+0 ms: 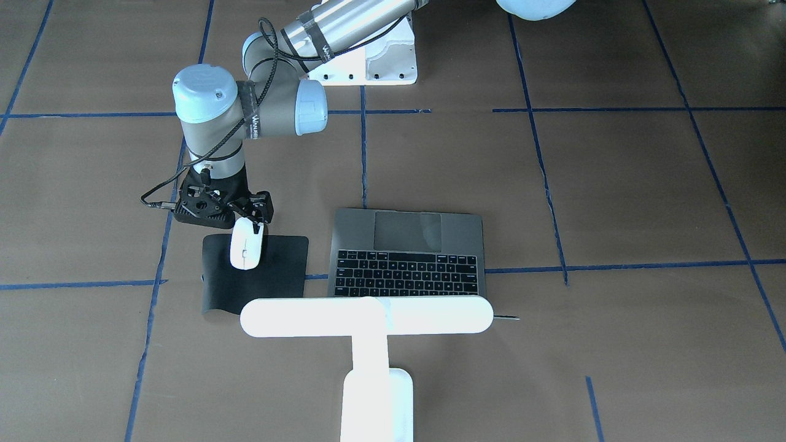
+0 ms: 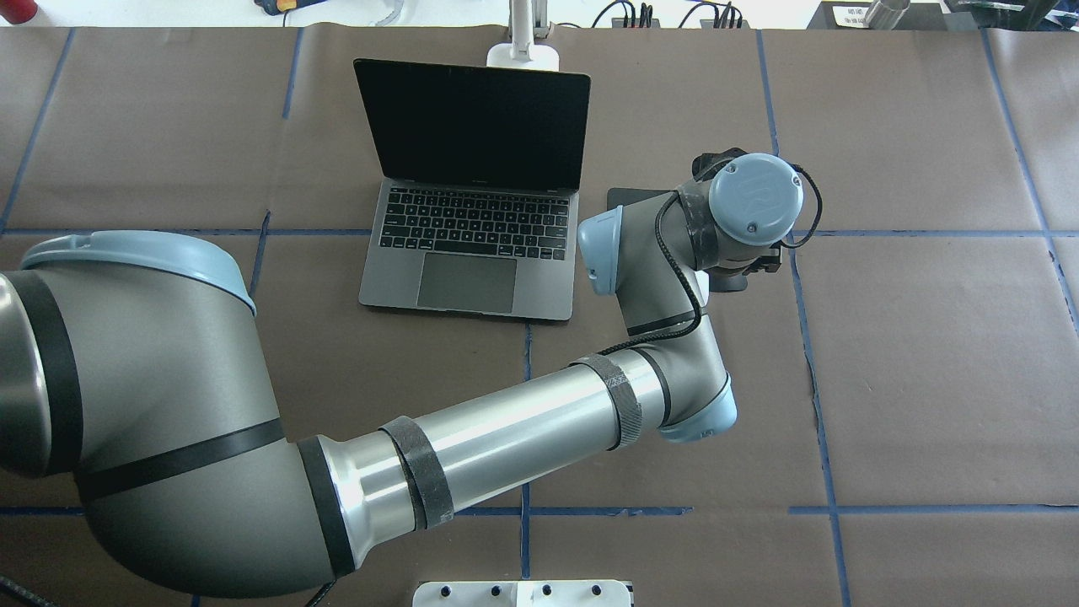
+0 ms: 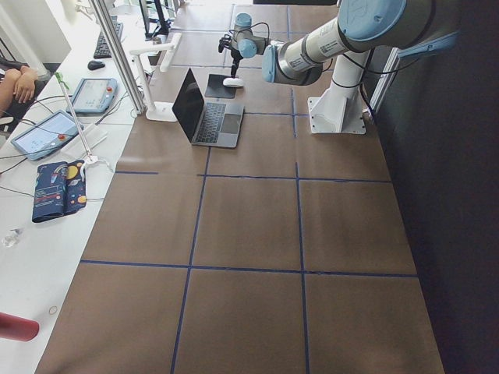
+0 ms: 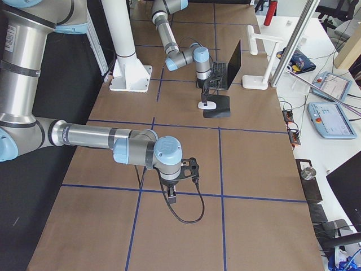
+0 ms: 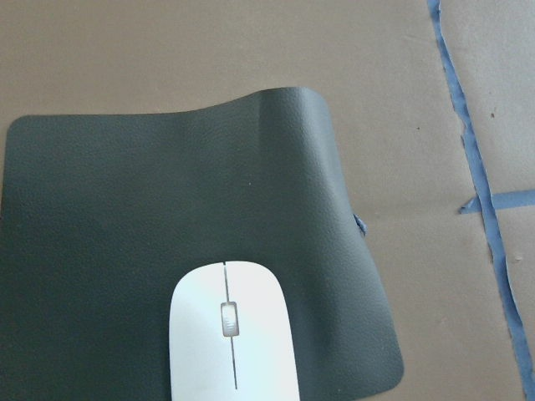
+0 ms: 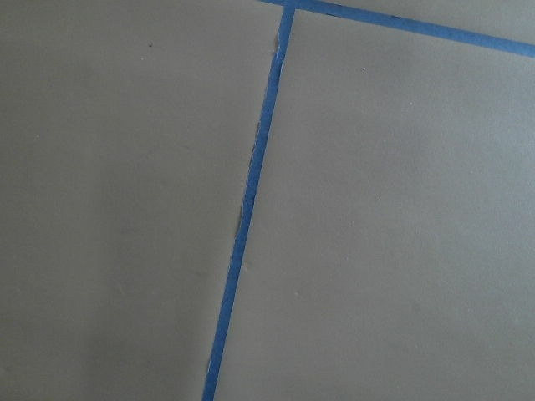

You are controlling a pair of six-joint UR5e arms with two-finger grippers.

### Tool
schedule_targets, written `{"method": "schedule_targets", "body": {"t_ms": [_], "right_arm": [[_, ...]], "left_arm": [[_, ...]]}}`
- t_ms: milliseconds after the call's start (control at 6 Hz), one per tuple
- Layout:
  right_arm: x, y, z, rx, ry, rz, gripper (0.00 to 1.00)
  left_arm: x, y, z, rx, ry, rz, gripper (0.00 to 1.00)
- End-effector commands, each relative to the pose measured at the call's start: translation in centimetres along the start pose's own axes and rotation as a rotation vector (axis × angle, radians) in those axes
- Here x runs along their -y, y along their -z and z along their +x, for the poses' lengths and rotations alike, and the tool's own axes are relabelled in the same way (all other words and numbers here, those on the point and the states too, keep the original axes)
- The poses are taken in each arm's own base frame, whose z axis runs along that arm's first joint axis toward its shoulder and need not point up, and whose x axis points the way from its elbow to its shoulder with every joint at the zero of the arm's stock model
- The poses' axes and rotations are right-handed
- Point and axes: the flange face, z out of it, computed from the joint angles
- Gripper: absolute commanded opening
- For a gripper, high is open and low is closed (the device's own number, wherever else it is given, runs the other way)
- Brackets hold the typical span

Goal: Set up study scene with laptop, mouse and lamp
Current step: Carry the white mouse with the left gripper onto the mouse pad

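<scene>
The laptop [image 1: 406, 253] stands open in the middle of the table, also in the overhead view [image 2: 472, 240]. The white lamp [image 1: 367, 316] stands behind its screen, bar head across. My left arm reaches across to the laptop's right side. My left gripper [image 1: 250, 218] is open above the rear end of the white mouse [image 1: 247, 247], which sits on a black mat [image 1: 284, 264]. The left wrist view shows the mouse [image 5: 234, 334] on the mat [image 5: 125, 209]. My right gripper [image 4: 172, 197] hangs over bare table far from these; I cannot tell if it is open or shut.
The white arm stand [image 1: 381, 58] with bolt holes is bolted at the robot's side of the table. Blue tape lines [image 6: 251, 200] cross the brown cover. A side bench [image 3: 54, 140] holds tablets and cables, with a metal post [image 3: 125, 58] near the lamp.
</scene>
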Motion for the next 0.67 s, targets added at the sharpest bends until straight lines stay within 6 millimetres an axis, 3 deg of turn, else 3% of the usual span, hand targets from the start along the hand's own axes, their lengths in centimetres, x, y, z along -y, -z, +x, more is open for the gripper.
{"method": "schedule_targets", "body": {"t_ms": [0, 167, 500], "right_arm": [[0.0, 0.0, 0.0, 0.0, 0.003, 0.001, 1.0], [0.0, 0.0, 0.0, 0.0, 0.003, 0.001, 1.0], [0.0, 0.0, 0.0, -0.002, 0.001, 0.001, 1.0]], "left_arm": [[0.2, 2.6, -4.7, -0.011, -0.004, -0.068, 1.0], [-1.6, 4.3, -8.9, 0.012, -0.084, -0.092, 1.0], [-5.8, 7.0, -20.9, 0.015, -0.214, -0.077, 1.0]]}}
